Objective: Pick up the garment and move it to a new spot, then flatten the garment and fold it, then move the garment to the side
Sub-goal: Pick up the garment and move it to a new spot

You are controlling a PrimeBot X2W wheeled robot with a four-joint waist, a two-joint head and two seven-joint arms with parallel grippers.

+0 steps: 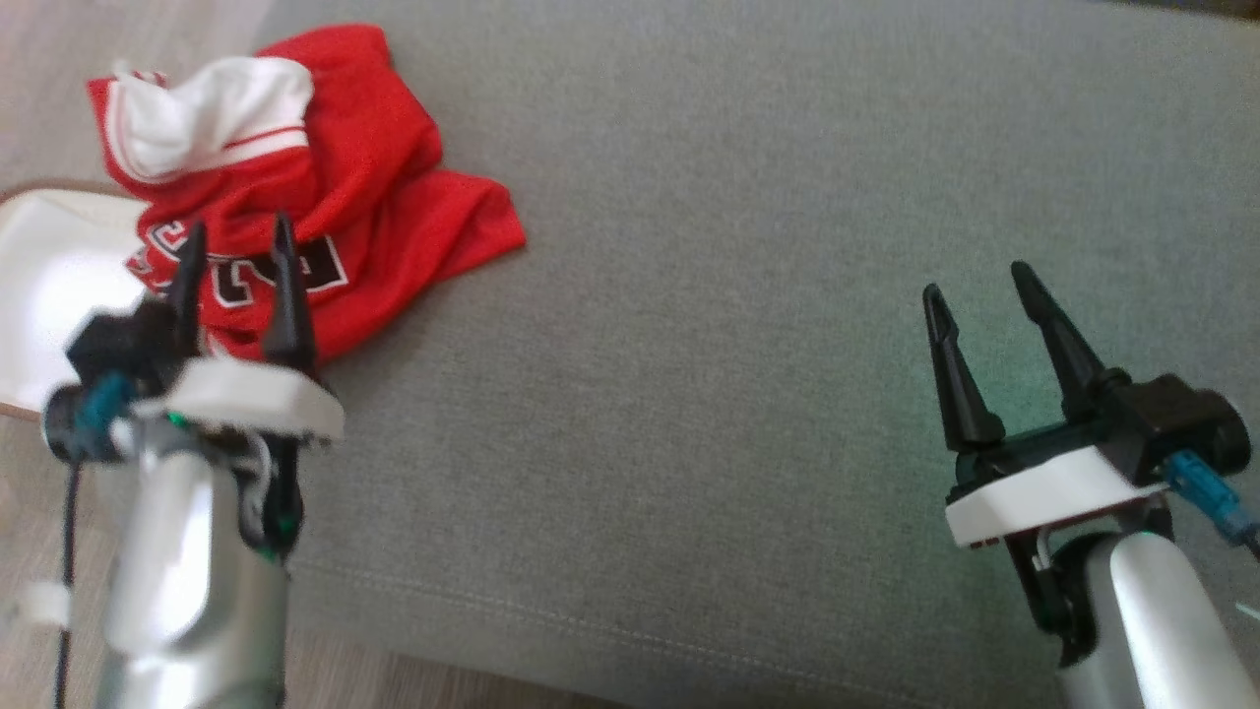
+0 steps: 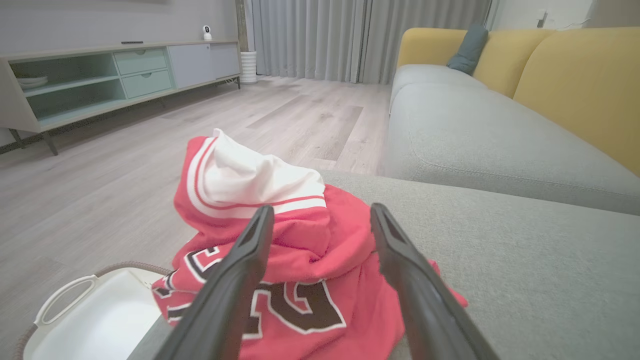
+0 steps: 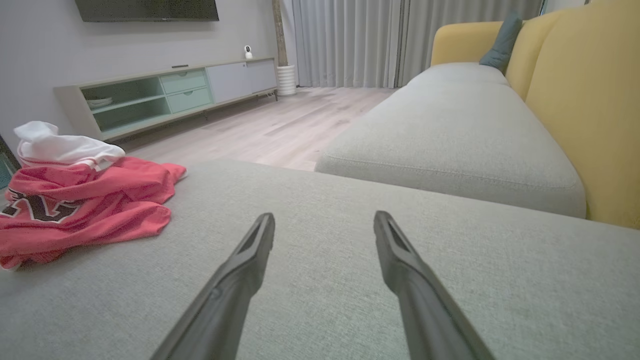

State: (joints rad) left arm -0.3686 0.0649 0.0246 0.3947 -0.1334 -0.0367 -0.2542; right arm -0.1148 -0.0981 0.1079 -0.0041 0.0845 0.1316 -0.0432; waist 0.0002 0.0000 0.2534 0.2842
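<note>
Currently the first step, the pick-up, is in hand and no grasp is made. A white basket (image 1: 49,266) stands on the floor at the left edge of the sofa cushion (image 1: 689,394). The garment (image 1: 335,167), a red and white jersey, lies crumpled at the cushion's far left corner, partly overhanging the basket. The left gripper (image 1: 237,225) hovers at the near side of the heap, fingers apart, holding nothing. The right gripper (image 1: 975,279) hangs over bare cushion near the right edge, fingers apart, well apart from the garment. Next move, as judged: lower the left gripper onto a raised fold, close, lift, and carry toward the bare middle.
</note>
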